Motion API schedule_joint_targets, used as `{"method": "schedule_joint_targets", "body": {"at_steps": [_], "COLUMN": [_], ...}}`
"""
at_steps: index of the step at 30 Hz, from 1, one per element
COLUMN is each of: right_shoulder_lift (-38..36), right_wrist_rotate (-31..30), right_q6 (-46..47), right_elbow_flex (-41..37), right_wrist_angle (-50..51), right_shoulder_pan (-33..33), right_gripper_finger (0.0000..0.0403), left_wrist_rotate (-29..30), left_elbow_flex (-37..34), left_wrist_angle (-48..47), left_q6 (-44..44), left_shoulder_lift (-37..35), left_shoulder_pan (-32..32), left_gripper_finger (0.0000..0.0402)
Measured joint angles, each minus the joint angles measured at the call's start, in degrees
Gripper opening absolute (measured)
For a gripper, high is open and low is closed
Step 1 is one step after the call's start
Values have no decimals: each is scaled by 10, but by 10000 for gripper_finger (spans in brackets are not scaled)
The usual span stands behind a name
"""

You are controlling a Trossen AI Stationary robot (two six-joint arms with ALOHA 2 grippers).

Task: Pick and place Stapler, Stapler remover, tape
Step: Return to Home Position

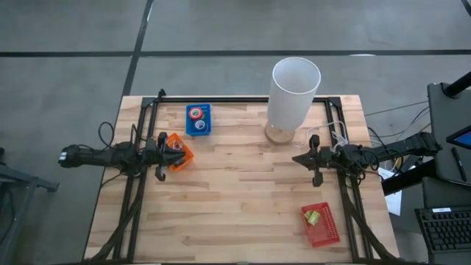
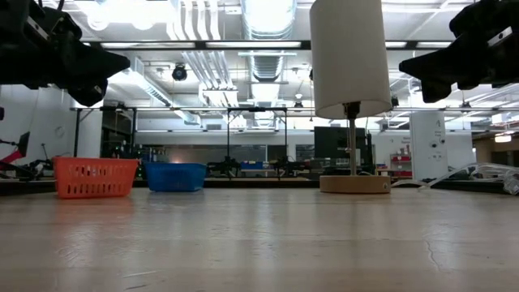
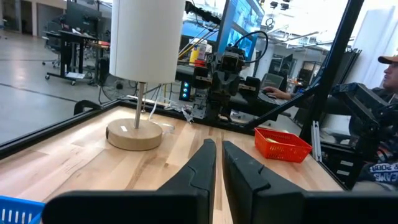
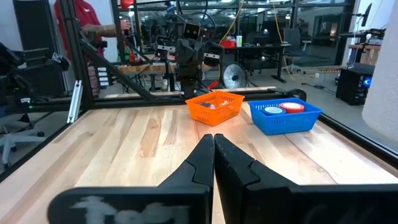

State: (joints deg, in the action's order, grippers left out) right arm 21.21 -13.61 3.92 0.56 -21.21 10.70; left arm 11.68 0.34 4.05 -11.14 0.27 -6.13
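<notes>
Table (image 1: pixel 243 199) keeps orange bin (image 1: pixel 182 157), blue bin (image 1: pixel 207 131), red bin (image 1: pixel 327 232) near edges.

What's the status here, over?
Left gripper shut, empty, above orange bin. Right gripper shut, empty, near lamp. Tape rolls in blue bin.

No word, brand or number can be read with certainty. Some lettering is on the dark shirt (image 3: pixel 380 173) of a person beyond the table in the left wrist view: pale print, too blurred to make out.
</notes>
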Motion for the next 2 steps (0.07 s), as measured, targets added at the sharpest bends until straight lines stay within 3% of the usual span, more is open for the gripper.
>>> {"method": "schedule_joint_targets", "body": {"at_steps": [2], "right_shoulder_lift": [0], "right_wrist_rotate": [0], "right_q6": [1], "right_elbow_flex": [0], "right_wrist_angle": [0], "right_shoulder_pan": [0], "right_gripper_finger": [8], "left_wrist_rotate": [0], "left_elbow_flex": [0], "left_wrist_angle": [0], "left_q6": [0], "left_shoulder_lift": [0], "left_shoulder_pan": [0], "left_gripper_finger": [30]}}
